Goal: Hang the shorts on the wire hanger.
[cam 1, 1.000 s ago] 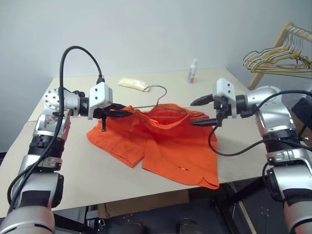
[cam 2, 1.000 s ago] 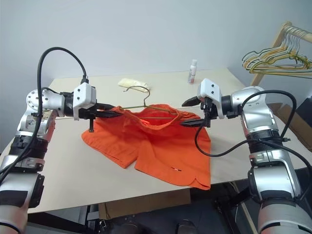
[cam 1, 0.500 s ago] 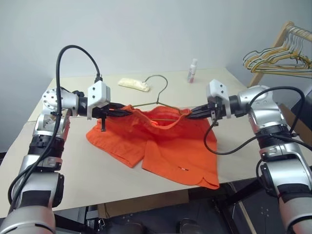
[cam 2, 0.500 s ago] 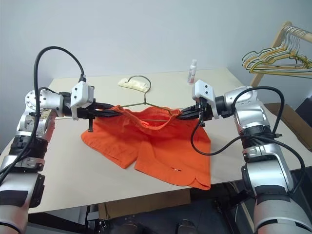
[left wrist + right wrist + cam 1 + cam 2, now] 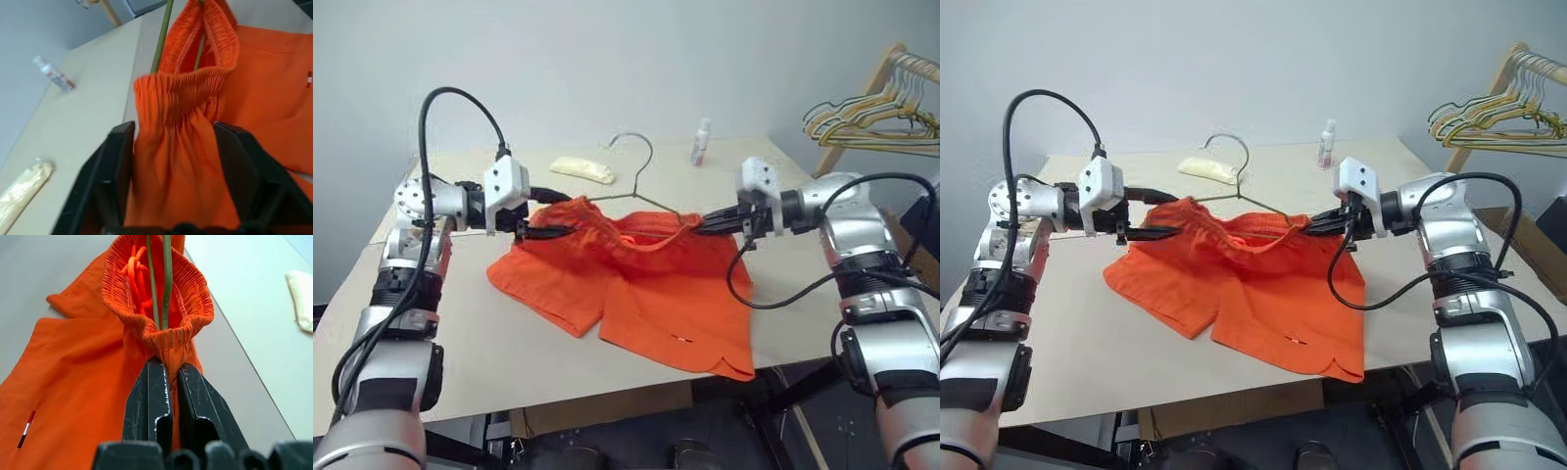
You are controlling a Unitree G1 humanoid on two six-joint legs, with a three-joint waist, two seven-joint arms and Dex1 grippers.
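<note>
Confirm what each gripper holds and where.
Right gripper pinches the shorts at the waistband's end. Left gripper is open around the other end, gripping nothing.

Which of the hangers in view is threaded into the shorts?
The lone grey wire hanger on the table, inside the orange shorts waistband; the pale hangers hang bunched on the wooden rack.

We count 1 pair of shorts [image 5: 636, 279], 1 wire hanger [image 5: 641, 176], 1 small bottle [image 5: 701, 143] and 1 pale packet [image 5: 582, 169] on the table [image 5: 460, 323], plus 2 grippers [image 5: 540, 211] [image 5: 713, 223].
</note>
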